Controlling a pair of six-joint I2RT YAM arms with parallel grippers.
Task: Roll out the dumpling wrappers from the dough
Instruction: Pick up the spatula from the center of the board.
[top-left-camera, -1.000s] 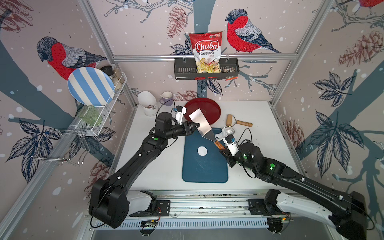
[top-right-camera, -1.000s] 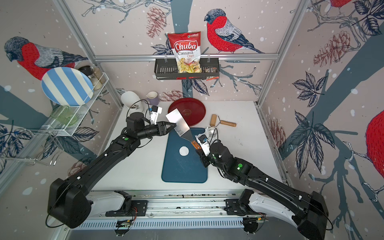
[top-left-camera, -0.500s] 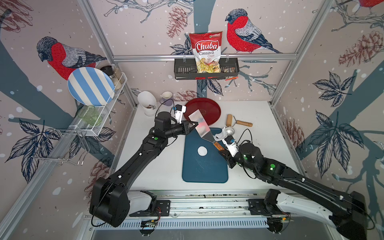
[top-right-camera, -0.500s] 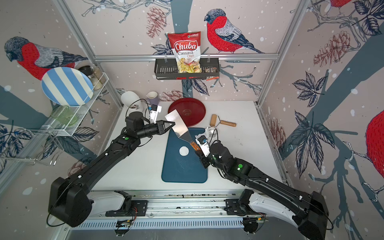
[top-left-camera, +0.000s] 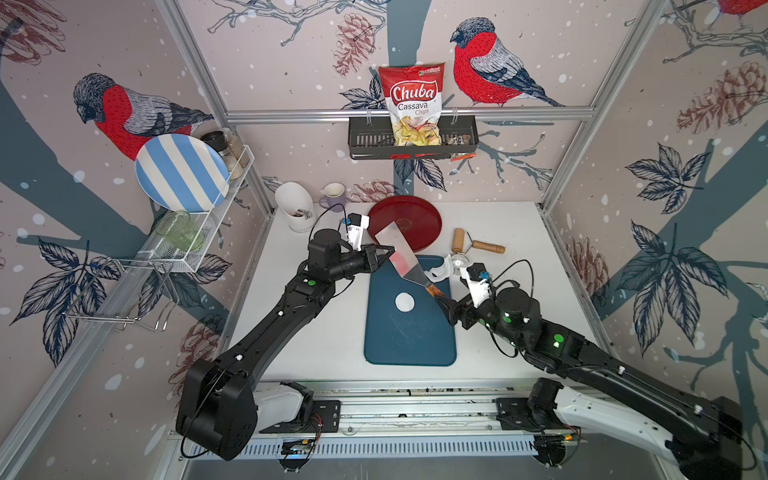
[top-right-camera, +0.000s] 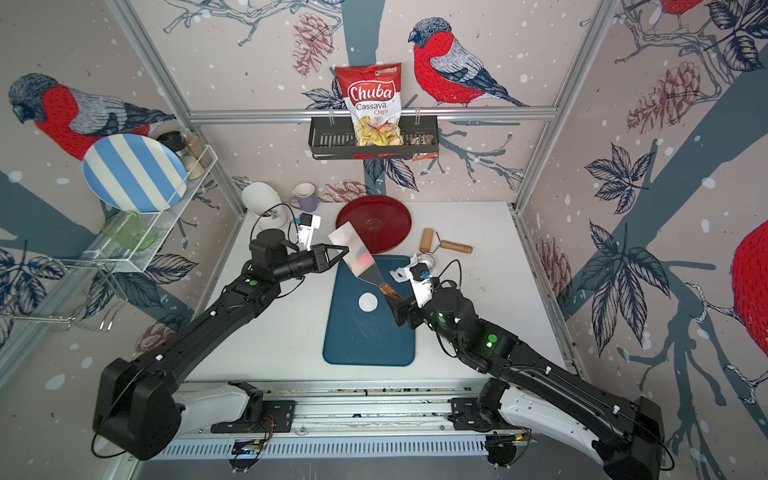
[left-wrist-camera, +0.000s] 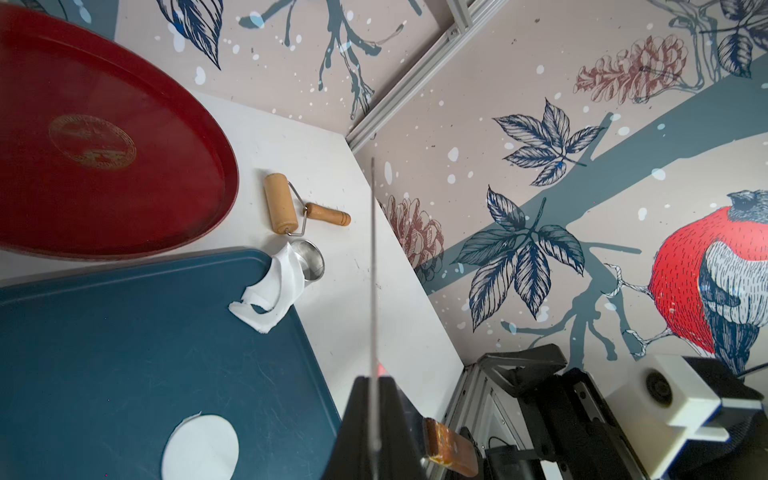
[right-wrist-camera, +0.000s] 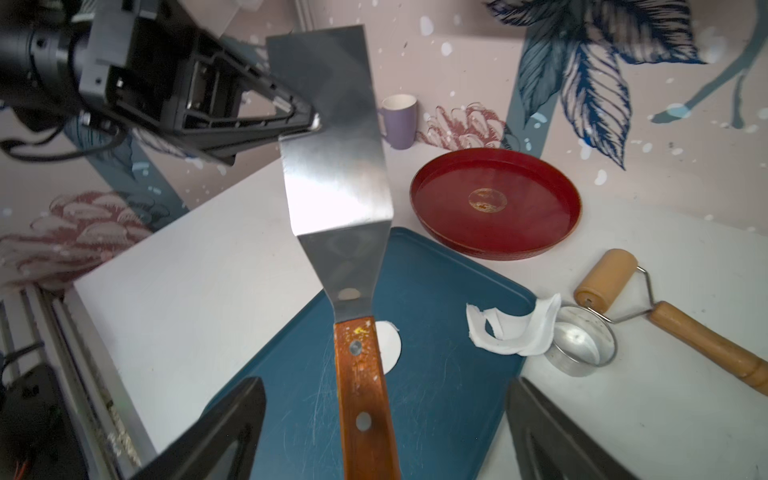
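One wrapper (top-left-camera: 404, 302) was seen flat on the board (top-left-camera: 409, 340), the dough (top-left-camera: 441, 270) crumpled at its far corner. The spatula (top-left-camera: 409, 270) was pinched by the left gripper (top-left-camera: 391, 252); the right gripper (top-left-camera: 448, 309) was spread wide, seemingly clear of it.

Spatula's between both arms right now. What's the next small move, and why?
Probably ease the right gripper straight back off the wooden handle. Its fingers stand wide on either side of it without touching, while the left gripper is shut on the edge of the spatula blade, so the left alone seems to carry the tool above the blue board.
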